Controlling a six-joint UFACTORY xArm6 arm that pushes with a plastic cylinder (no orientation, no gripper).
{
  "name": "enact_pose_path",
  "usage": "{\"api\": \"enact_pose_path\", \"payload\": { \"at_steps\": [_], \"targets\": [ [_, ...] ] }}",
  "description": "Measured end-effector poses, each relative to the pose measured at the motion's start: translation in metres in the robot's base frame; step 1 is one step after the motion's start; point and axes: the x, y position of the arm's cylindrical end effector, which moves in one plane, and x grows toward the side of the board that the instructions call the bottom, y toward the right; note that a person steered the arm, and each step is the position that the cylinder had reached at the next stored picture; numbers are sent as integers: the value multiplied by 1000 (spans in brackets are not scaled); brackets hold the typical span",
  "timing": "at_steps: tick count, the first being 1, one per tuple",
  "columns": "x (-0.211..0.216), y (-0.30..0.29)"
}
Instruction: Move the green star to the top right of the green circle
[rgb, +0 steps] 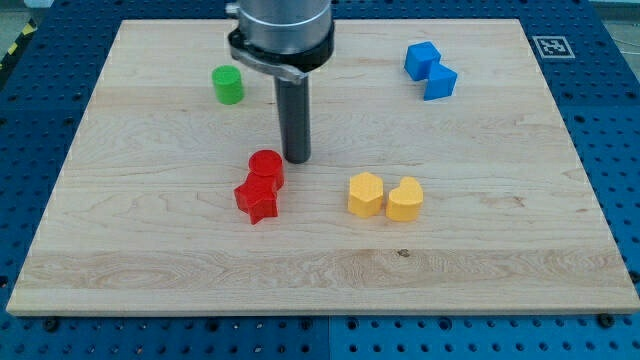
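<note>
The green star does not show anywhere on the tabletop (500, 250); it may be hidden behind the arm's wide body at the view's top, but I cannot tell. The green circle (228, 85) stands near the view's top left, with bare wood to its upper right, where the star should end up. The tool is a plain rod with no jaws, so it neither opens nor closes and grips nothing. My tip (296, 158) rests on the wood, well below and to the right of the green circle and just beside the right edge of a red circle (266, 166), which touches a red star (257, 200) below it. Since the star is out of sight, I cannot say how it lies relative to my tip. The first need, I judge, is to find the star, come up on its far side and push slowly, steering clear of the red pair. Two yellow blocks (386, 197) and two blue blocks (431, 70) lie off to the right.
</note>
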Motion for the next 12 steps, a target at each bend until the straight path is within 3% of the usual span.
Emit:
{"api": "enact_pose_path", "payload": {
  "at_steps": [4, 7, 9, 12],
  "targets": [
    [-69, 45],
    [-168, 77],
    [-202, 40],
    [-202, -21]
  ]
}}
